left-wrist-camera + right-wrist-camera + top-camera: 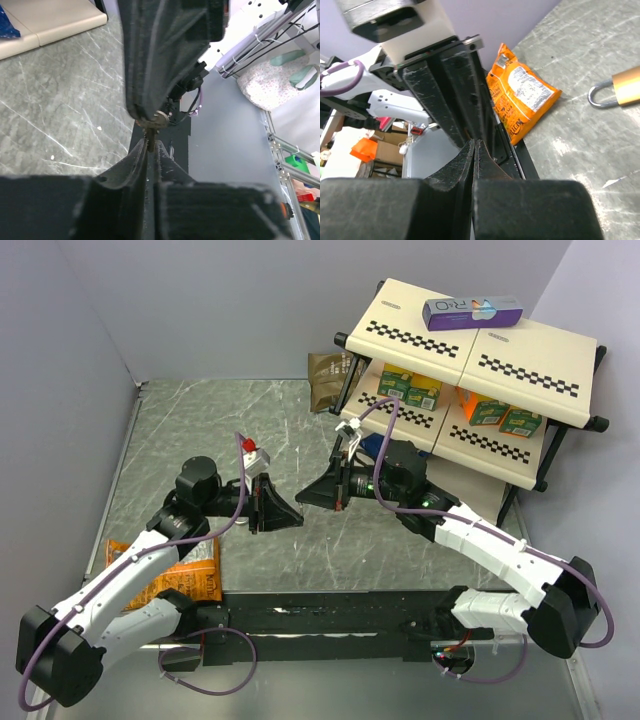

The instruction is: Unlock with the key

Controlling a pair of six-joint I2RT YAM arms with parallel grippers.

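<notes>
The tiny silvery key (151, 131) hangs in mid-air between my two grippers, which meet tip to tip above the table. My left gripper (291, 517) (151, 145) is shut on the key's blade. My right gripper (306, 496) (476, 143) is shut, and its tip sits on the key's round head (159, 118). In the right wrist view the key is hidden between the fingers. The brass padlock (626, 86) with a silver shackle (599, 96) lies on its side on the grey table, apart from both grippers. I cannot find it in the top view.
An orange snack bag (190, 575) (522, 97) lies at the near left. A checkered shelf rack (480, 360) with small boxes stands at the back right, with a purple box (470, 310) on top. A brown pouch (325, 380) leans beside it. A small red thing (250, 448) sits near the left wrist.
</notes>
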